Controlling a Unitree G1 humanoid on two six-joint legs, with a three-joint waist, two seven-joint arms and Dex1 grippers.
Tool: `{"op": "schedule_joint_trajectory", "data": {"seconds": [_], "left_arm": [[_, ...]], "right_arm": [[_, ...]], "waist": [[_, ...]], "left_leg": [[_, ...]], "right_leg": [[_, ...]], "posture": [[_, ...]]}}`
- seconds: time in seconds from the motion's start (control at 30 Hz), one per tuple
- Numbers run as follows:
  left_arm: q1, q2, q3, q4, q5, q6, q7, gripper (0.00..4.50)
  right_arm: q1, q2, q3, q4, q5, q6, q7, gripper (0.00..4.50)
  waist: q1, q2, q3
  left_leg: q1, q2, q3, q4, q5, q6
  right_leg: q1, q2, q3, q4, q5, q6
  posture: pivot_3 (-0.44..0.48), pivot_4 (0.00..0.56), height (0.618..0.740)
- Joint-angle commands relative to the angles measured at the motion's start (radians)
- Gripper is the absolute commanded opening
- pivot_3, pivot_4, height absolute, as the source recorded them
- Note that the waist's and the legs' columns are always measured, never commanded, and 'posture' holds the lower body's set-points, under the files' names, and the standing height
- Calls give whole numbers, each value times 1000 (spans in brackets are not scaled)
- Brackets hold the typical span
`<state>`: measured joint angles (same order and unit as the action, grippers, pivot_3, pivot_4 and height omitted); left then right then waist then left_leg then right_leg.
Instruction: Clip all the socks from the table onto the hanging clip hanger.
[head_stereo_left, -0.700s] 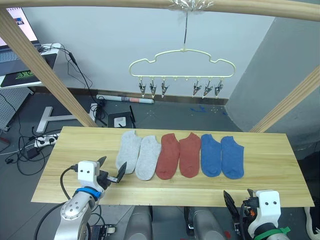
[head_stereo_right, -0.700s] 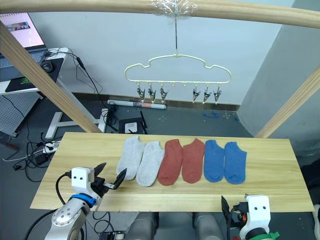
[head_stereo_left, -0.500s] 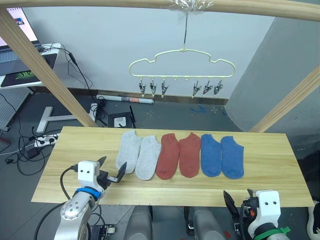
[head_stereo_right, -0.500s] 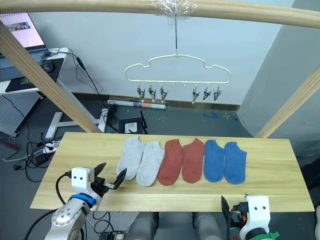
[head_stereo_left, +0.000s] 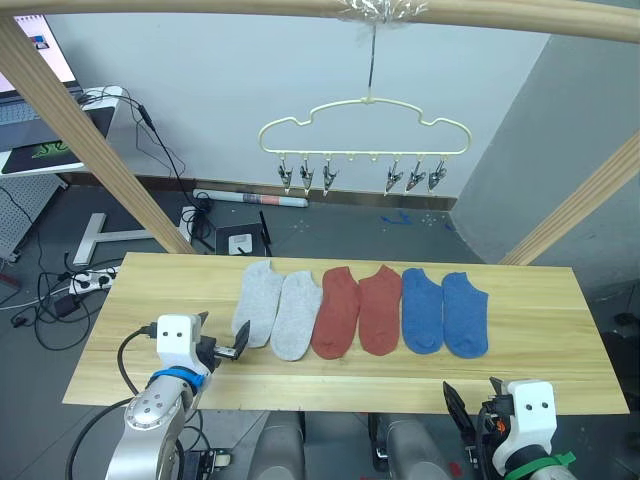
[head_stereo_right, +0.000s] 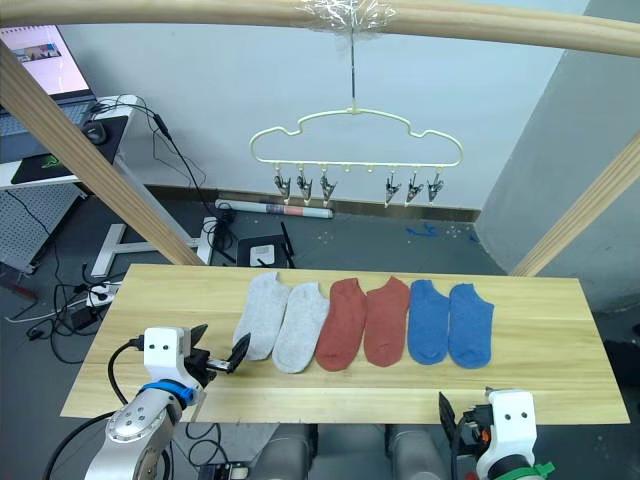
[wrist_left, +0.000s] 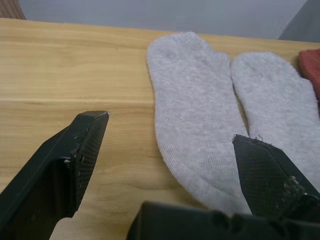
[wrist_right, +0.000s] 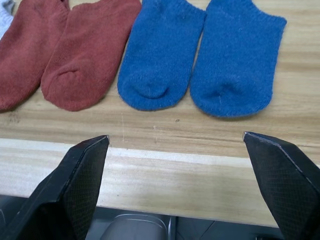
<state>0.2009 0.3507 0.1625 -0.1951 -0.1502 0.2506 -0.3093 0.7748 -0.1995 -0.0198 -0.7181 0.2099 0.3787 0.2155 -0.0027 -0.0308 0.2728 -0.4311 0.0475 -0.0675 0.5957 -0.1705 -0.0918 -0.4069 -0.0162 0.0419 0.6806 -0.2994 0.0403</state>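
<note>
On the table (head_stereo_left: 540, 345), all six socks (head_stereo_left: 360, 310) are seen unclipped, the clip hanger (head_stereo_left: 364, 130) bare, both left gripper (head_stereo_left: 222, 343) and right gripper (wrist_right: 182, 145) fingers spread wide, empty.

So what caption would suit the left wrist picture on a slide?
Open left gripper poised at the toe of the outermost grey sock on the wooden table.

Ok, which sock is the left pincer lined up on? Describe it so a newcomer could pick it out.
On the table six socks lie in a row under the clip hanger. It is the grey sock at the row's left end, nearest the open left pincer. Its twin has a red sock beside it; this one has bare wood on its outer side.
</note>
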Motion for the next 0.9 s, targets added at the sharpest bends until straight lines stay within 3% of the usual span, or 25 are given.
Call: {"op": "schedule_joint_trajectory", "data": {"seconds": [0.03, 0.3, 0.57, 0.7, 0.83, 0.9], "left_arm": [[-25, 0, -6, -49, 0, 0, 1, 4500], [-251, -48, -45, -61, 2, 49, 44, 4500], [-528, -91, -149, 68, 47, 126, 58, 4500], [-628, -143, -156, 168, 52, 80, 89, 4500], [-697, -184, -154, 238, 74, 27, 127, 3401], [-732, -202, -148, 275, 76, 11, 144, 3401]], "right_arm": [[2, -10, -19, -22, 1, -18, 5, 4476], [-153, -113, -121, -151, 85, 114, 33, 4476], [-523, -268, -265, -229, 264, 377, 31, 4476], [-711, -333, -301, -212, 333, 479, 23, 4476], [-858, -407, -337, -189, 400, 574, 37, 4500], [-929, -443, -372, -169, 457, 624, 49, 4500]], "waist": [[0, 0, 0], [1, 0, 0], [-2, 0, 0], [-3, 0, 0], [-5, 0, 0], [-7, -1, 0]], "left_leg": [[0, 0, 0, 0, 0, 0], [0, -1, 0, 5, 0, 0], [-2, -1, 0, 12, 2, 2], [-2, -1, 0, 13, 2, 3], [-2, -1, 0, 13, 2, 3], [-3, -2, 0, 13, 2, 3]], "right_leg": [[0, 0, 0, 0, 0, 0], [2, 0, 0, 0, 3, 5], [3, 3, 2, 1, 10, 9], [3, 3, 2, 1, 12, 9], [3, 3, 2, 1, 13, 7], [3, 3, 2, 1, 14, 6]], "posture": [[29, 271, 740], [23, 272, 740], [7, 263, 740], [-2, 261, 740], [-16, 266, 740], [-22, 269, 740]]}}
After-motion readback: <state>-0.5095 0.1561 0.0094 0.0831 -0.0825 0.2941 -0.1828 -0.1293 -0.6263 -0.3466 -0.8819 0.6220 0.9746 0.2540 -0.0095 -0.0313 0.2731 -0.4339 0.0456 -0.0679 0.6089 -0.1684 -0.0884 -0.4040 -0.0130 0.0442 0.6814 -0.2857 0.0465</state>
